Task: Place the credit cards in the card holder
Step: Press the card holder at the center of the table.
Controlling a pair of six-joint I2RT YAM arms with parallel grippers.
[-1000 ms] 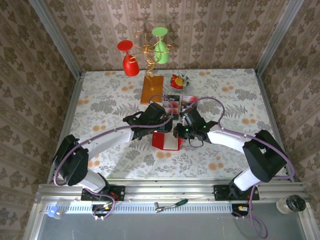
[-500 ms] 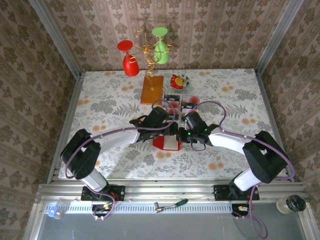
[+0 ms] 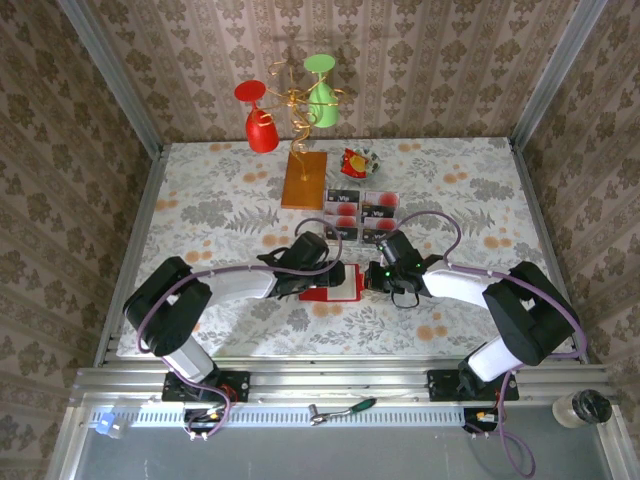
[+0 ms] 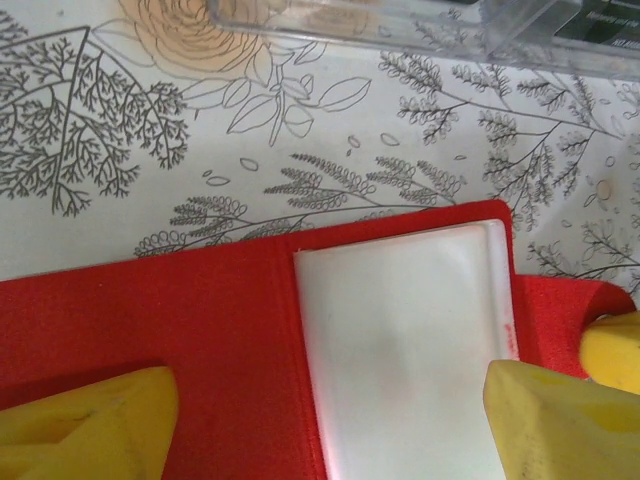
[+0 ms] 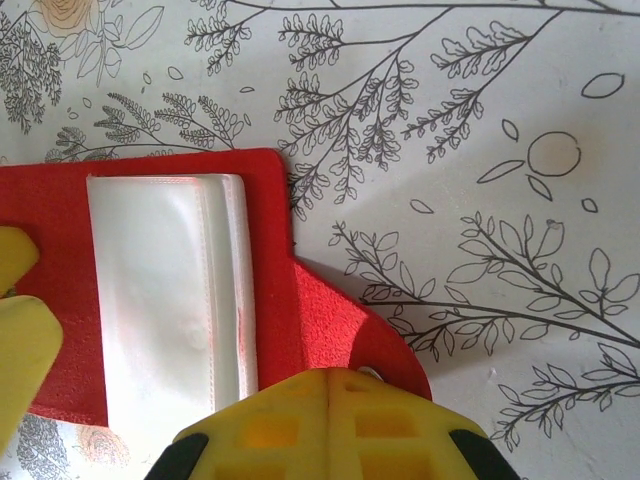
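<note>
Card holder (image 4: 200, 310): lying open on the table (image 3: 200, 215) between both hands, clear sleeve facing up.
Left hand (image 4: 325, 410): spreading wide over the card holder, one finger at each side of the sleeve, gripping nothing.
Right hand (image 5: 332, 395): pinching the card holder's right flap, fingers closed tight, that edge curling up.
Credit cards (image 3: 361, 215): lying grouped just behind the card holder.

Damask-papered walls (image 3: 450, 60) enclose a floral tablecloth (image 3: 200, 200).
</note>
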